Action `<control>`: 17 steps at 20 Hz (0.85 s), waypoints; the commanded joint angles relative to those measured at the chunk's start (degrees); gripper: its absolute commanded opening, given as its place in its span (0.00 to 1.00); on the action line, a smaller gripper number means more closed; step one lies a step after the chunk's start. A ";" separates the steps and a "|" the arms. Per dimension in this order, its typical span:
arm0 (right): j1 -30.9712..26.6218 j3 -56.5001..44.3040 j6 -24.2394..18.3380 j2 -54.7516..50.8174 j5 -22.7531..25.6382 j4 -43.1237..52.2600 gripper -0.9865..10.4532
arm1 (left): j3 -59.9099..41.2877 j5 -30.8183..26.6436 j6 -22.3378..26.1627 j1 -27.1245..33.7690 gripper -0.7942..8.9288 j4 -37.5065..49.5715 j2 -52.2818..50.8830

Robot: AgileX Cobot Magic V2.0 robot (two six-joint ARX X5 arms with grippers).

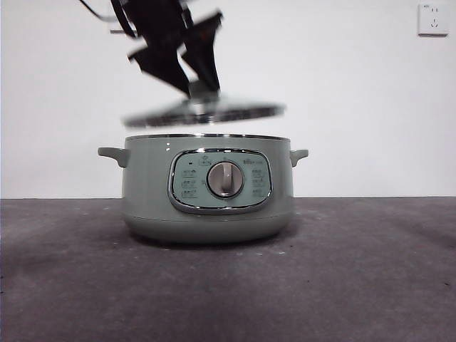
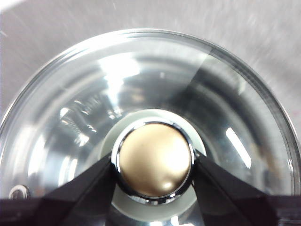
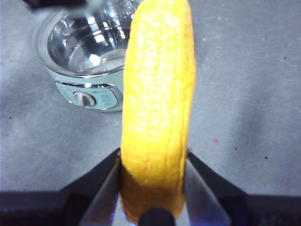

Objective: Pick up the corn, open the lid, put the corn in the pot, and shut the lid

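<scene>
Pot (image 1: 206, 189): sage-green electric cooker, set on the bench (image 1: 356, 285), control panel and grey dial (image 1: 225, 179) facing forward; open, steel bowl bare in the right wrist view.

Lid (image 1: 203, 112): glass, steel-rimmed, held just above the pot rim, slightly tilted and blurred. The left claw (image 2: 155, 165) is closed on the lid's knob (image 2: 155, 162), one jaw at each side.

Corn (image 3: 157, 108): yellow cob, clamped between the jaws of the right claw (image 3: 153, 188), held well above the bench and apart from the pot.

Risks, judged: the smooth round knob may slip from a two-point grip; the hovering lid may block or be struck by the corn; a cob released off-centre may hit the rim.

Bench: dark grey, matt. Behind: white wall, a socket (image 1: 433, 19) at upper right.
</scene>
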 commanded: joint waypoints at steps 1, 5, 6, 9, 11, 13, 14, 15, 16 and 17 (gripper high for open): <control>-0.04 0.04 0.17 0.72 -0.22 3.17 0.08 | 0.46 0.39 -0.59 1.22 0.07 2.19 -5.66; 0.09 0.07 0.26 4.09 -2.78 10.21 0.08 | 0.44 2.67 -1.46 4.83 0.07 -0.33 -14.45; 0.11 0.37 0.35 5.66 -4.33 11.69 0.08 | 0.44 3.30 -1.27 6.14 0.07 -1.66 -16.57; 0.13 4.68 0.63 12.92 -5.84 12.94 0.08 | 0.24 4.46 -0.37 11.41 0.07 -6.19 -22.05; 0.20 9.68 0.57 18.53 -6.69 12.87 0.08 | -1.44 6.58 0.07 14.91 0.07 -7.82 -25.79; 0.24 15.78 0.59 24.48 -8.96 12.68 0.08 | -5.33 7.91 0.28 17.64 0.07 -7.93 -30.25; 0.59 18.88 0.59 27.34 -9.09 12.26 0.08 | -7.78 7.89 0.28 18.58 0.07 -7.54 -32.48; 1.38 22.93 0.59 31.12 -9.29 11.37 0.08 | -11.37 7.91 0.31 19.58 0.07 -6.58 -35.43; 2.27 26.49 0.59 34.38 -9.31 10.27 0.08 | -14.56 7.91 0.28 20.37 0.07 -5.70 -37.77; 3.52 31.08 0.52 38.58 -9.27 8.66 0.08 | -18.62 8.09 -0.02 21.33 0.07 -4.87 -40.72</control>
